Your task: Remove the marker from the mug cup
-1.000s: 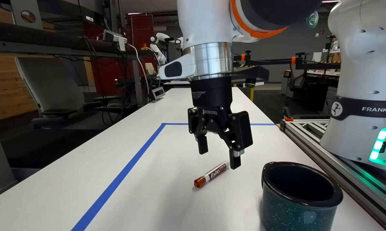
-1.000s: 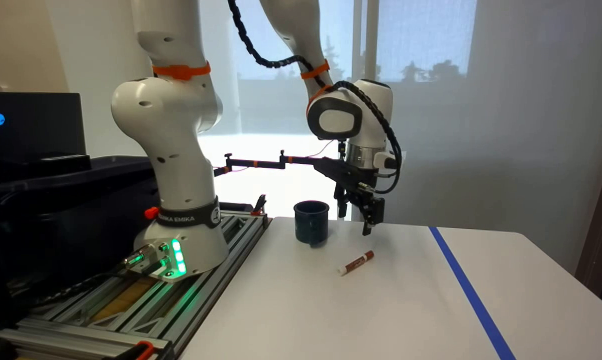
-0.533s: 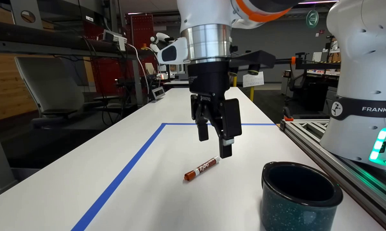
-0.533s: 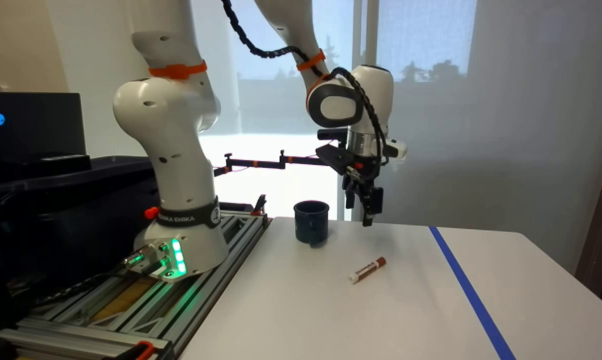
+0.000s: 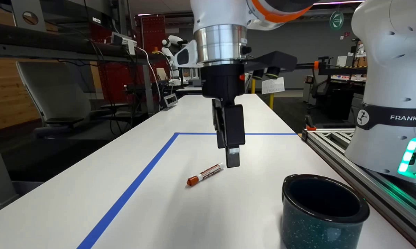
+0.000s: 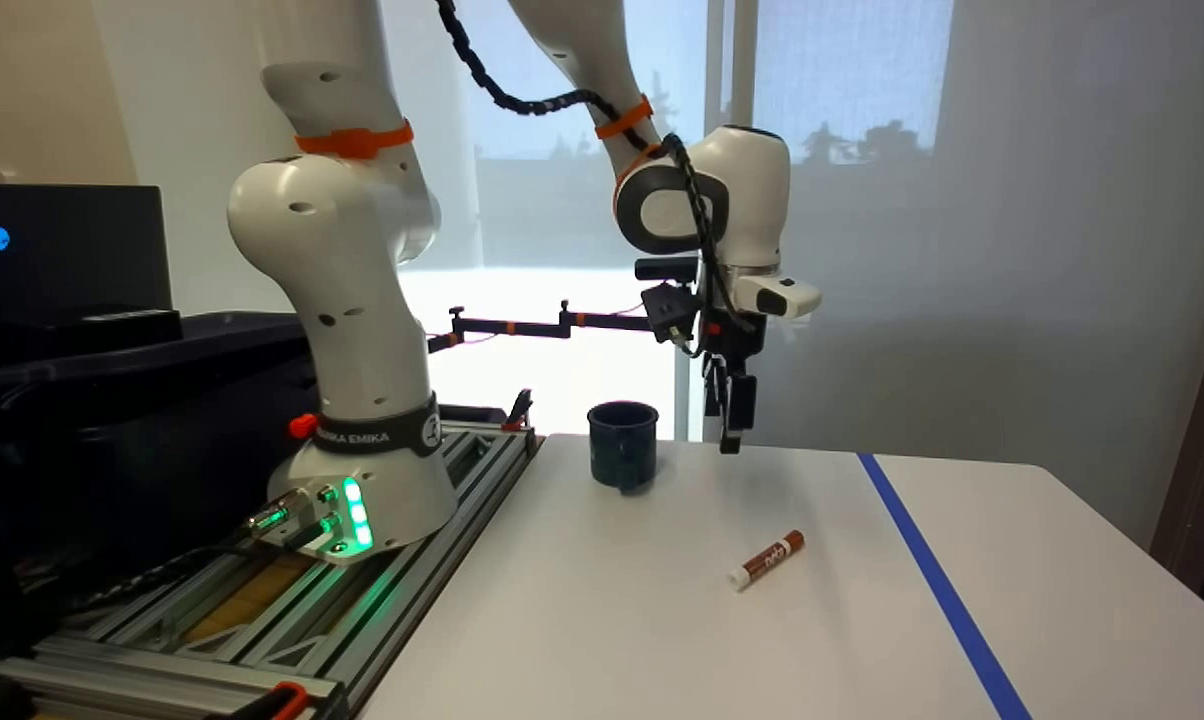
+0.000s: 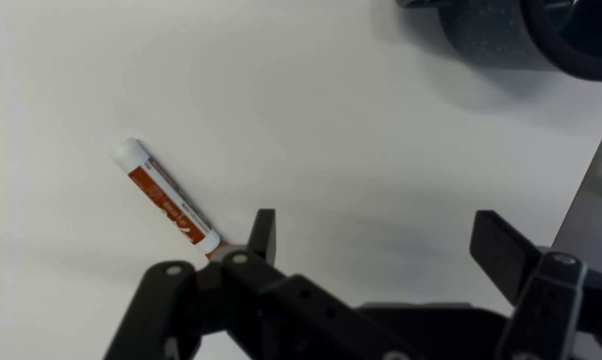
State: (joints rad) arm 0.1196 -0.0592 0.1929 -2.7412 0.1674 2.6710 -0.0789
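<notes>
1. Wrist view: the gripper [image 7: 373,235] has its jaws spread wide, pale table [image 7: 351,135] between them. The marker [image 7: 168,197] lies outside them, its reddish end mostly hidden behind one jaw. The mug cup [image 7: 501,37] is cut off at the upper right.
2. In an exterior view one jaw covers most of the other — the gap cannot be read there. The marker lies on the robot's side of the blue tape [image 5: 132,186], well apart from the mug cup, whose base is cut off and whose inside is too dark to make out.
3. In an exterior view the mug cup stands upright near the metal rails [image 6: 484,490], its handle blending into its body. A black cable [image 6: 699,200] crosses the arm [image 6: 327,240], cut off at the top — as is a laptop [image 6: 72,265] at the left edge.
</notes>
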